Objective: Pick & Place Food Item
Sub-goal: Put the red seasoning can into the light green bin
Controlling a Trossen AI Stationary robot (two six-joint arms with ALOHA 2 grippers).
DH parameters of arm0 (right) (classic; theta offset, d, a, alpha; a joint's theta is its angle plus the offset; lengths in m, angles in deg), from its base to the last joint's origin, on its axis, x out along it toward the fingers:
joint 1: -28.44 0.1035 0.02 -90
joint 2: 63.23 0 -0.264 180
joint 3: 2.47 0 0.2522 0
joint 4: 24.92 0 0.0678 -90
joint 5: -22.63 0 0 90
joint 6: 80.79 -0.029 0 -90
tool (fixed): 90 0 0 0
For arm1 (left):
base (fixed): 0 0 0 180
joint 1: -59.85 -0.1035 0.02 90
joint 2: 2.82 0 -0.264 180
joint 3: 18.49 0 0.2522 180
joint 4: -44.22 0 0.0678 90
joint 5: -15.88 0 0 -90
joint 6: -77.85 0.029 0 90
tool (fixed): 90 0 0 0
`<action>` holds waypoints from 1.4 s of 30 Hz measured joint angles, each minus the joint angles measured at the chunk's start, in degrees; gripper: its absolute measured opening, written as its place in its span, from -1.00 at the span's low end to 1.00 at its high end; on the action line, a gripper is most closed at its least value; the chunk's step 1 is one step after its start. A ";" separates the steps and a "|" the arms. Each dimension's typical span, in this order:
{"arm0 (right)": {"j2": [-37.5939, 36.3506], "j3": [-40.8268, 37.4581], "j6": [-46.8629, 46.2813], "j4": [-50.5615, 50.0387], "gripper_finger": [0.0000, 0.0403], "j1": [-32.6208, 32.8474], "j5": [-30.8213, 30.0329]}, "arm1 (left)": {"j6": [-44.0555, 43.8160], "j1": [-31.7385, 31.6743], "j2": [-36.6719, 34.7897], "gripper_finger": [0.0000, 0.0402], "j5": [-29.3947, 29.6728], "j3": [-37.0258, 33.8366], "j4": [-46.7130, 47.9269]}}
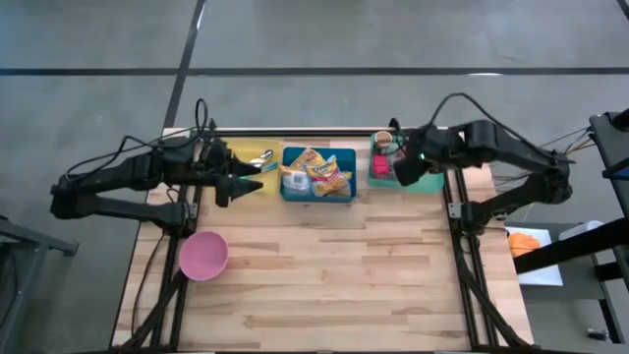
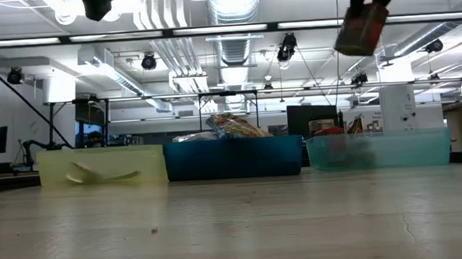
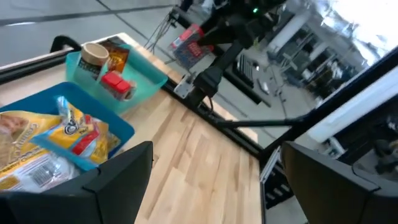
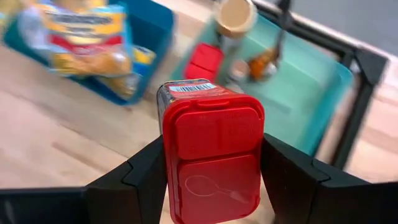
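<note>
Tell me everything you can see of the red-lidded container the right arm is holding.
The small clear container with a red flip-top lid looks plastic; a barcode label sits just behind the lid, and a spoon outline is moulded into the lid's lower flap. It is clamped at both sides by the right pincer, tilted and lifted well clear of the wooden table, near the teal plastic bin. Only the pincer fingers touch it.

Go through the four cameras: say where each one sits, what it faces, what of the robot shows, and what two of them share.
High view: overhead, straight down on the table; both arms show, left gripper and right gripper.
Low view: tabletop height, level across to the yellow bin, blue bin and teal bin; arms only at the top edge.
Left wrist view: past its own open fingers toward the bins.
Right wrist view: its fingers grip a red-lidded jar.
Shared: low and right wrist views both show that jar.
</note>
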 joint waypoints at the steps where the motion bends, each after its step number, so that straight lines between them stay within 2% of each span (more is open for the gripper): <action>1: -0.02 -0.46 0.59 -0.32 0.03 -1.97 0.68 | -0.69 0.02 -0.76 0.78 0.05 -1.65 -1.62; 7: -0.26 -5.75 4.86 -0.18 0.03 -14.83 9.03 | -4.71 0.02 -5.27 0.78 0.01 -9.97 -6.22; 14: -0.22 -16.28 9.88 1.56 0.03 -27.70 15.24 | -3.62 0.02 -9.72 0.78 -0.18 -11.02 -5.91; 21: -0.11 -24.50 10.95 15.71 0.03 -36.47 17.97 | -0.16 -0.05 -12.88 0.78 -0.20 -10.90 -5.09; 26: 1.46 -28.15 10.42 18.24 0.03 -39.41 18.14 | -0.14 -0.05 -12.92 0.78 -0.20 -10.90 -2.71; 30: 4.59 -29.87 10.63 18.24 0.03 -39.60 15.76 | -0.18 -0.05 -12.90 0.78 -0.20 -10.93 -0.49; 42: 16.27 -26.85 12.18 20.86 0.03 -37.27 10.56 | -1.03 -0.07 -12.98 0.78 -0.22 -10.95 0.70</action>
